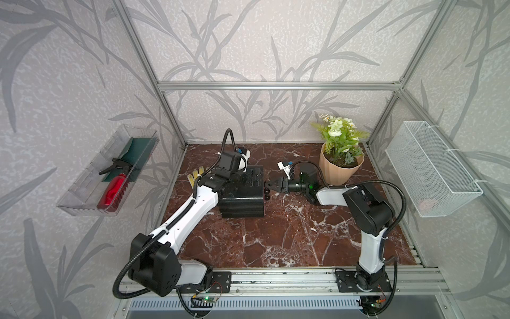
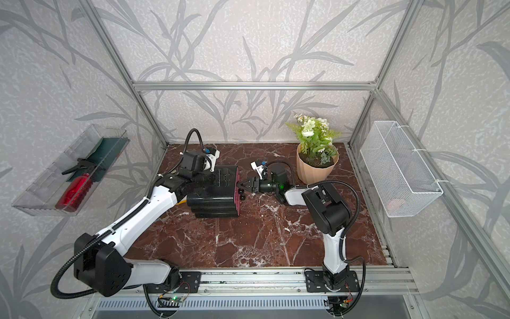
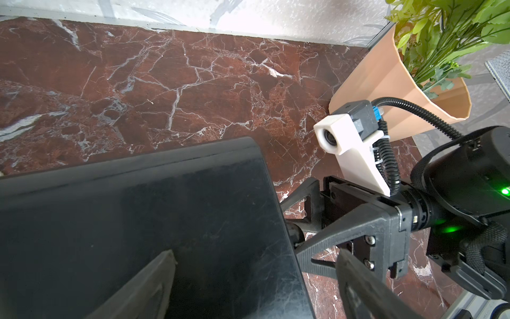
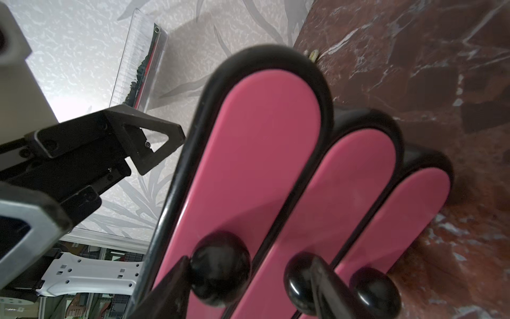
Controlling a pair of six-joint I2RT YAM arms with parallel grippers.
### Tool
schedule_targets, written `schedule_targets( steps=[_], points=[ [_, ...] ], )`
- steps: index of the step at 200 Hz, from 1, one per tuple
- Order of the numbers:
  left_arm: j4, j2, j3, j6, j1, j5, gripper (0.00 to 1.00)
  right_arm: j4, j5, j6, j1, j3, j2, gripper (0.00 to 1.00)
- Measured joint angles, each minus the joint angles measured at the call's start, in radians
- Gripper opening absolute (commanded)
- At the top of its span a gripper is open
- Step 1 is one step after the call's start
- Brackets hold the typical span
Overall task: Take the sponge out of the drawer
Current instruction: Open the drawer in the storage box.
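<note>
A black cabinet (image 1: 242, 198) with three pink drawer fronts stands at the middle of the marble floor. In the right wrist view all three drawers look shut: top (image 4: 262, 152), middle (image 4: 353, 179) and bottom (image 4: 408, 212). The sponge is hidden. My right gripper (image 4: 249, 259) is open at the knobs. One finger touches the outer side of the top knob (image 4: 220, 268); the other lies across the middle knob (image 4: 299, 284). My left gripper (image 3: 255, 251) hangs open just above the cabinet top, one finger over the lid and one past its front edge.
A potted plant (image 1: 339, 168) stands behind my right arm. A white wire basket (image 1: 433, 171) hangs on the right wall. A clear tray (image 1: 82, 193) with a red brush hangs on the left wall. A yellowish striped object (image 1: 196, 174) lies behind the cabinet by my left arm.
</note>
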Motion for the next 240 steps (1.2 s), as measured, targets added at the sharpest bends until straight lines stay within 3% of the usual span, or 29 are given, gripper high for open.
schedule_targets(
  steps=[64, 134, 192, 240],
  points=[
    [0.0, 0.0, 0.0, 0.0, 0.0, 0.0, 0.91, 0.01, -0.008, 0.025, 0.013, 0.02, 0.011, 0.55],
    [0.016, 0.0, -0.008, 0.0, 0.0, -0.002, 0.91, 0.034, -0.024, 0.024, 0.021, 0.034, 0.014, 0.19],
    [0.031, 0.0, -0.015, 0.0, -0.001, -0.005, 0.92, -0.028, 0.008, -0.03, 0.012, 0.01, -0.032, 0.13],
    [0.032, 0.0, -0.016, 0.0, -0.002, -0.007, 0.91, -0.143, 0.023, -0.105, -0.105, -0.121, -0.186, 0.12]
  ],
)
